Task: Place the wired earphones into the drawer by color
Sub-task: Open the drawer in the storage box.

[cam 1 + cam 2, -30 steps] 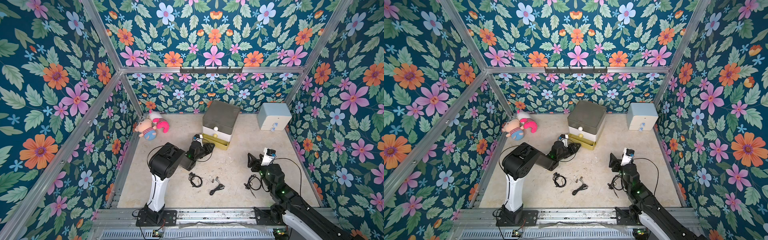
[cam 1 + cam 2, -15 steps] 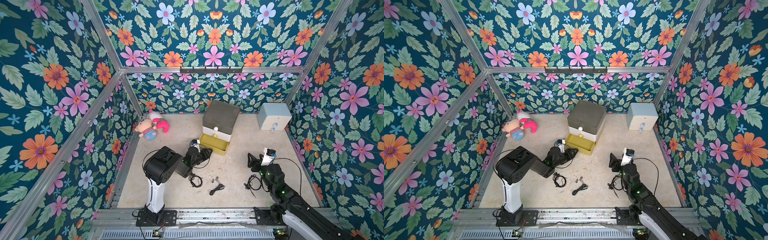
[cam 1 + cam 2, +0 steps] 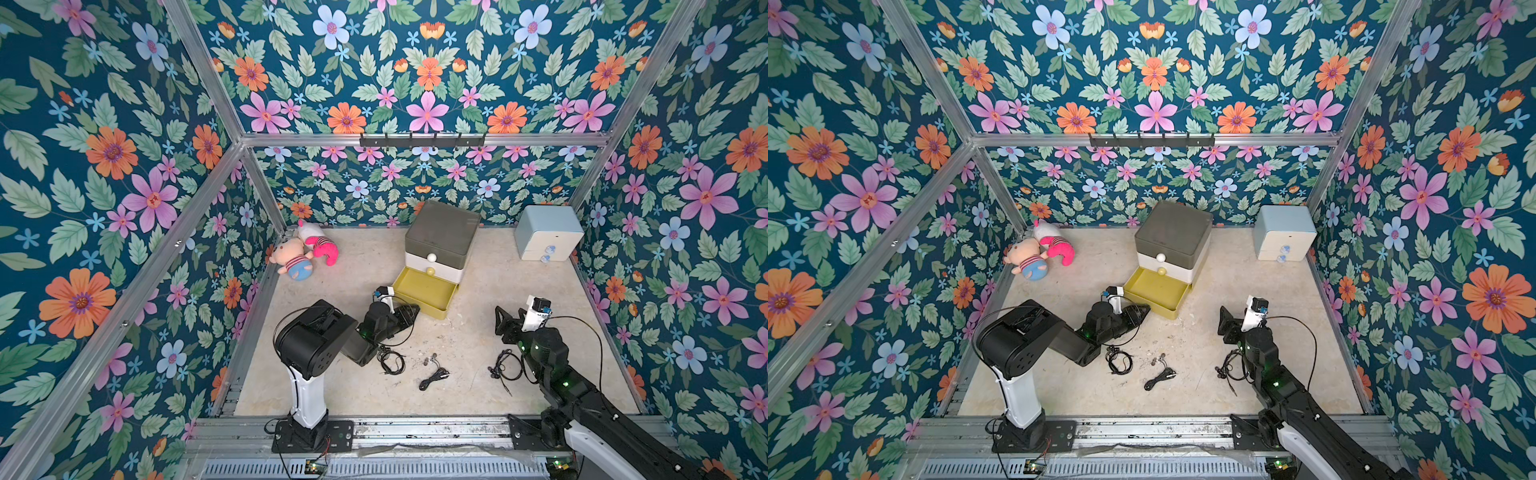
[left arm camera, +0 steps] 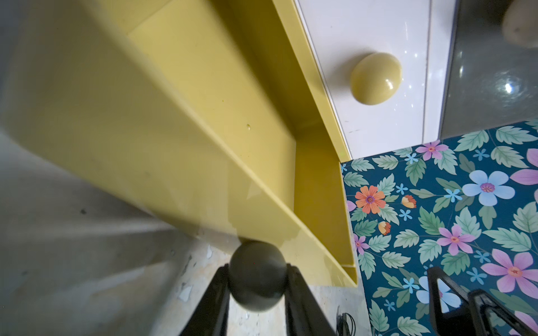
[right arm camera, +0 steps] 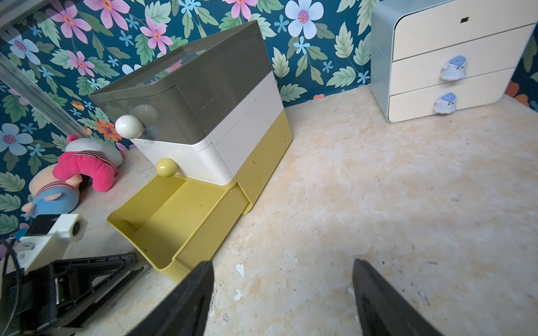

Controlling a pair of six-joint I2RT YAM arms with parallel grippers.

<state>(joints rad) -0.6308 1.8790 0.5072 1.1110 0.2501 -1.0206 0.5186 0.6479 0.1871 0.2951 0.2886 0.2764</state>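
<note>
My left tool (image 3: 411, 311) clamps the drawer knob (image 4: 256, 280); my right tool (image 5: 282, 263) gapes empty. The near earphones (image 3: 434, 376) look light and floppy; I'd pinch the coil.

Legible text: none in any view.
Drawer (image 5: 233, 122): plain grey, white and yellow faces; no lettering can be made out.
Pale blue cabinet (image 5: 454, 43), far right: small dark mark (image 5: 465, 20) on the top front panel, too small to read.
Labels, brands, numbers, signs: none can be made out.
</note>
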